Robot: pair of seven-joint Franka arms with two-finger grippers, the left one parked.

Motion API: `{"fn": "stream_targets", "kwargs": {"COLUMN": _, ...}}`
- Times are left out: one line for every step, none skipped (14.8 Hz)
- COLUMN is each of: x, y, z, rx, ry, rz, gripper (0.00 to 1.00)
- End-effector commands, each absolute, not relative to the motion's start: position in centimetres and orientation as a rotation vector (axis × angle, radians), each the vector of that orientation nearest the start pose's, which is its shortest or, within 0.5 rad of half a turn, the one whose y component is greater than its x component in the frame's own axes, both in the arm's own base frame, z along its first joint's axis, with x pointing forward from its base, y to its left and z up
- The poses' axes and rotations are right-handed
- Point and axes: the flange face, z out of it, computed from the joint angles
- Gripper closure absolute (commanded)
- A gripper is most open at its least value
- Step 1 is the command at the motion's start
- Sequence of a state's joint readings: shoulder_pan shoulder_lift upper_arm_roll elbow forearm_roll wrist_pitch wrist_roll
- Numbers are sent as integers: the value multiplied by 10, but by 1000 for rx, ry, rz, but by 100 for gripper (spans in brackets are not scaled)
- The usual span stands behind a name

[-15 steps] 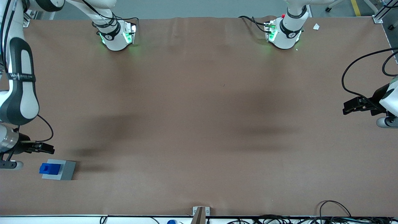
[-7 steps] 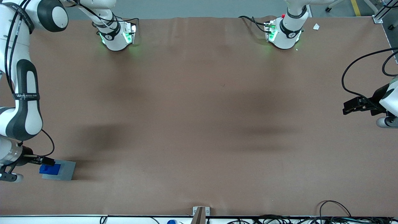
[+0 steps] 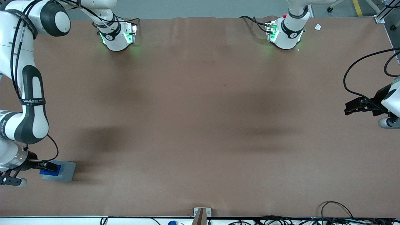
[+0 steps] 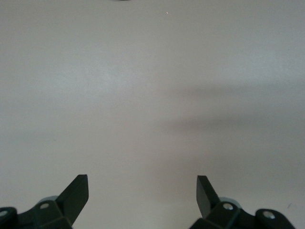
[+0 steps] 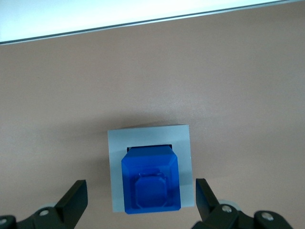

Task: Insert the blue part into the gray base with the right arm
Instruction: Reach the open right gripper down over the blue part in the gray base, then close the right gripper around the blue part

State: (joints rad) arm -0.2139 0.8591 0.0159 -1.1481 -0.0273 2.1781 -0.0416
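The blue part stands on the gray base, at the base's square socket; how deep it sits does not show. My right gripper is open, with one black finger on either side of the blue part and the base, touching neither. In the front view the gripper hangs over the blue part and partly covers it. The gray base lies at the working arm's end of the table, near the table's front edge.
The brown table cover spreads wide toward the parked arm's end. The table's edge and a pale strip past it show in the right wrist view. Cables lie along the front edge.
My right gripper has come nearer to the front camera and lower, from beside the gray base to over the blue part. The blue part and the base have not moved.
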Motion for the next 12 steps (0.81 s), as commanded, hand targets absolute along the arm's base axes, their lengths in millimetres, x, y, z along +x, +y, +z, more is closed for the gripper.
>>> {"fn": "stream_targets", "kwargs": {"x": 769, "y": -158, "z": 300, "rx": -3148, "ry": 255, "rz": -286, "gripper": 4}}
{"fn": "stream_targets", "kwargs": {"x": 769, "y": -158, "z": 297, "rx": -3149, "ry": 254, "rz": -286, "gripper": 5}}
{"fn": "stream_targets", "kwargs": {"x": 770, "y": -159, "z": 296, "rx": -3149, "ry": 252, "rz": -305, "gripper": 6}}
{"fn": "stream_targets", "kwargs": {"x": 771, "y": -159, "z": 294, "rx": -3149, "ry": 251, "rz": -308, "gripper": 8}}
{"fn": "stream_targets", "kwargs": {"x": 770, "y": -159, "z": 295, "rx": -3149, "ry": 251, "rz": -308, "gripper": 10}}
{"fn": "stream_targets", "kwargs": {"x": 771, "y": -159, "z": 294, "rx": -3150, "ry": 249, "rz": -308, "gripper": 13}}
{"fn": "stream_targets", "kwargs": {"x": 771, "y": -159, "z": 294, "rx": -3150, "ry": 247, "rz": -308, "gripper": 16}}
{"fn": "stream_targets", "kwargs": {"x": 770, "y": -162, "z": 294, "rx": -3150, "ry": 249, "rz": -307, "gripper": 18}}
{"fn": "stream_targets", "kwargs": {"x": 770, "y": -162, "z": 294, "rx": -3150, "ry": 249, "rz": -307, "gripper": 21}}
{"fn": "stream_targets", "kwargs": {"x": 770, "y": -163, "z": 293, "rx": -3151, "ry": 249, "rz": -307, "gripper": 22}}
{"fn": "stream_targets", "kwargs": {"x": 769, "y": -165, "z": 289, "rx": -3153, "ry": 235, "rz": -300, "gripper": 24}}
{"fn": "stream_targets", "kwargs": {"x": 769, "y": -167, "z": 288, "rx": -3155, "ry": 223, "rz": -300, "gripper": 25}}
